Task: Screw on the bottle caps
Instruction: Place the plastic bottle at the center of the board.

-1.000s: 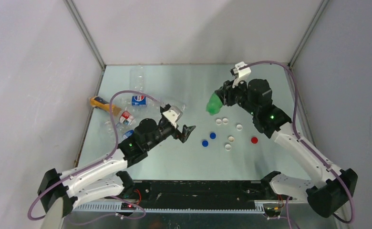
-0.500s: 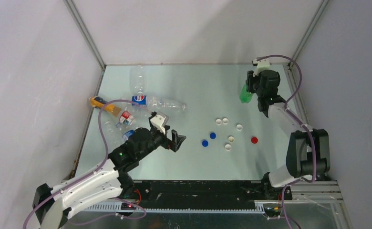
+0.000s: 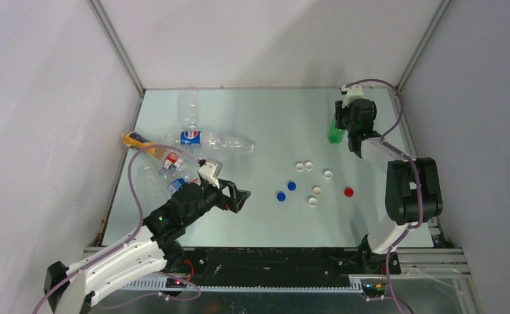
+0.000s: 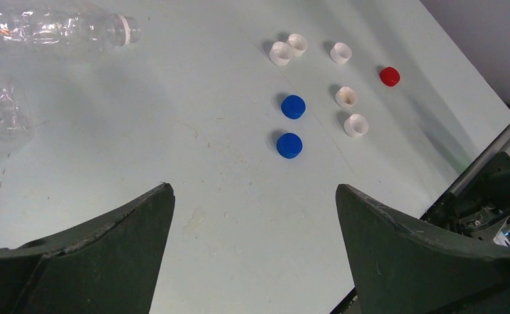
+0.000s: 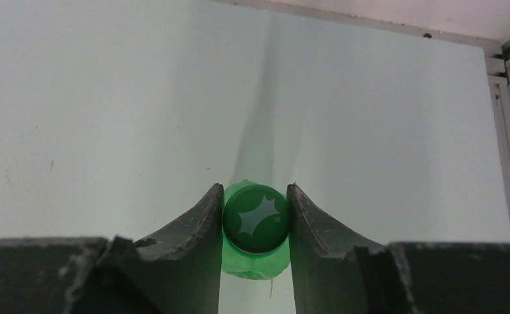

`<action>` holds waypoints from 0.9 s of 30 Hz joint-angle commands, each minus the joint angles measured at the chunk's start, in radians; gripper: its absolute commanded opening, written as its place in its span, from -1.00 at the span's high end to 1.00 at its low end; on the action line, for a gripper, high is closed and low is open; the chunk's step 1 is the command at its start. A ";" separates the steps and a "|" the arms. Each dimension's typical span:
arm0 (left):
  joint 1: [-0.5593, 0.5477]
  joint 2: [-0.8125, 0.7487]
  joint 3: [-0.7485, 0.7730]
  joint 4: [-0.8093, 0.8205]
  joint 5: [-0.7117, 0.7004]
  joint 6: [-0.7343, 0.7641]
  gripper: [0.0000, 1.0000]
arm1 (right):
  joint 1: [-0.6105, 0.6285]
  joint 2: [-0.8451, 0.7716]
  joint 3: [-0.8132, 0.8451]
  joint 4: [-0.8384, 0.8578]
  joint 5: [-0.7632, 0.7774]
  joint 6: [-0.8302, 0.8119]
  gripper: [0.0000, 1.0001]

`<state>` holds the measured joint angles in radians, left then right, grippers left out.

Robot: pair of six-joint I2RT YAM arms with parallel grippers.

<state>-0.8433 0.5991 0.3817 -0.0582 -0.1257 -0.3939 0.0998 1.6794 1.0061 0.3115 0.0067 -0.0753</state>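
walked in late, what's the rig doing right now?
The right gripper is shut on the top of the green bottle, at the far right of the table. The left gripper is open and holds nothing. It hangs over the table with the loose caps just ahead of it: two blue, one red, the rest white or cream. The clear bottles lie on their sides at the left.

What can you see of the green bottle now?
The green bottle is translucent green plastic, seen end-on from the right wrist: a round end with a pale star shape. The right gripper is shut on it, fingers pressing both sides. It is at the far right of the table; whether it rests there is unclear.
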 commanded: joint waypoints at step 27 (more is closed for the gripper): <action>0.008 -0.052 -0.041 0.099 -0.002 -0.015 -0.99 | -0.010 -0.252 0.005 -0.172 0.084 0.040 -0.99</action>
<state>-0.8417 0.5533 0.2897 0.0311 -0.1005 -0.4026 0.0937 1.5894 1.0027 0.2142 0.0322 -0.0708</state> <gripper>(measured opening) 0.996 0.983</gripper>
